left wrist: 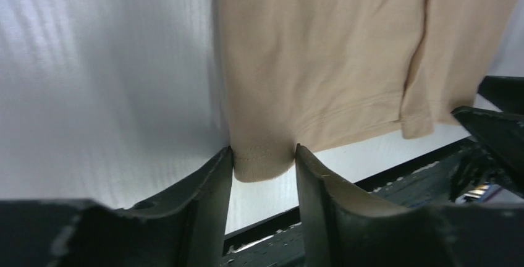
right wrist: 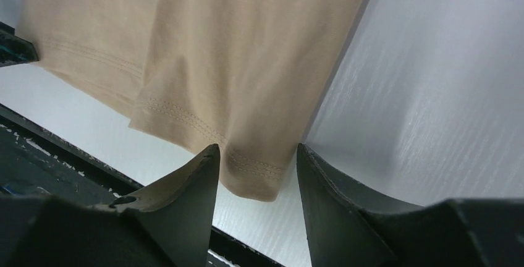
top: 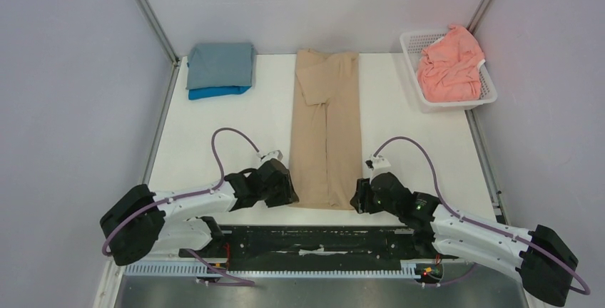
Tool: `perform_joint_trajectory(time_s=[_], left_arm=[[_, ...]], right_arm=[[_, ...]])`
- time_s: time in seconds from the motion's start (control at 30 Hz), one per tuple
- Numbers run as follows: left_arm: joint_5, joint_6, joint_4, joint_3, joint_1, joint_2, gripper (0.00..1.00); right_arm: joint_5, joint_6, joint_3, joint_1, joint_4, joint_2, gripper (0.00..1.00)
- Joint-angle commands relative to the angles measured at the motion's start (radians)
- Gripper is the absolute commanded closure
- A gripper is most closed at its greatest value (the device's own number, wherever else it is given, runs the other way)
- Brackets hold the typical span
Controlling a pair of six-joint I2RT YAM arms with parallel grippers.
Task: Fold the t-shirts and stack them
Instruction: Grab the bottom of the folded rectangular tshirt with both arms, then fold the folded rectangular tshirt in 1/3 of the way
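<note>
The tan t-shirt lies flat down the middle of the table, folded into a long narrow strip, hem toward me. My left gripper sits at the hem's left corner. In the left wrist view that corner lies between the part-open fingers of the left gripper and touches both. My right gripper is at the hem's right corner. The right wrist view shows this corner between the fingers of the open right gripper, with a gap on the right side.
A folded grey-blue t-shirt rests on a bright blue one at the back left. The salmon-pink t-shirt is crumpled in the white lattice basket at the back right. A black rail runs along the near edge.
</note>
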Motion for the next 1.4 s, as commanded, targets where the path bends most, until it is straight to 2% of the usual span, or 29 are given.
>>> perform_joint_trajectory(time_s=[0.0, 0.13, 0.23, 0.43, 0.5, 0.57, 0.67, 0.9, 1.0, 1.07, 1.23, 1.37], left_arm=[[0.035, -0.060, 0.107, -0.068, -0.012, 0.085, 0.54], [0.030, -0.062, 0.107, -0.071, -0.012, 0.097, 0.80], [0.018, -0.062, 0.079, -0.071, -0.014, 0.074, 0.89], [0.022, -0.037, 0.062, -0.073, -0.014, 0.041, 0.90], [0.027, -0.032, 0.060, -0.068, -0.014, 0.048, 0.90], [0.030, -0.023, 0.055, -0.053, -0.013, 0.047, 0.95], [0.007, -0.012, 0.052, -0.020, -0.014, 0.028, 0.98], [-0.064, 0.042, 0.016, 0.164, 0.002, 0.074, 0.98], [-0.162, 0.044, -0.077, 0.272, 0.025, 0.119, 0.98], [-0.189, 0.052, -0.079, 0.321, 0.047, 0.142, 0.98], [-0.164, 0.092, -0.054, 0.439, 0.142, 0.224, 0.98], [-0.095, 0.116, -0.009, 0.510, 0.241, 0.298, 0.98]], right_arm=[[-0.030, 0.036, -0.030, 0.003, -0.033, -0.004, 0.49], [-0.019, 0.034, -0.016, 0.003, -0.076, -0.015, 0.49], [-0.013, 0.028, 0.003, 0.003, -0.120, -0.013, 0.53], [-0.114, 0.058, -0.034, 0.003, -0.076, -0.007, 0.62], [-0.108, 0.062, -0.048, 0.003, -0.058, 0.000, 0.73], [-0.083, 0.063, -0.042, 0.004, -0.047, 0.002, 0.86], [-0.036, 0.056, -0.014, 0.003, -0.018, -0.009, 0.93], [0.117, 0.041, 0.051, 0.002, 0.080, -0.012, 0.98], [0.192, 0.026, 0.090, 0.002, 0.113, 0.003, 0.99], [0.266, 0.012, 0.130, 0.003, 0.116, 0.017, 0.99], [0.393, -0.065, 0.262, -0.019, 0.127, 0.102, 0.98], [0.353, -0.139, 0.336, -0.101, 0.197, 0.220, 0.99]])
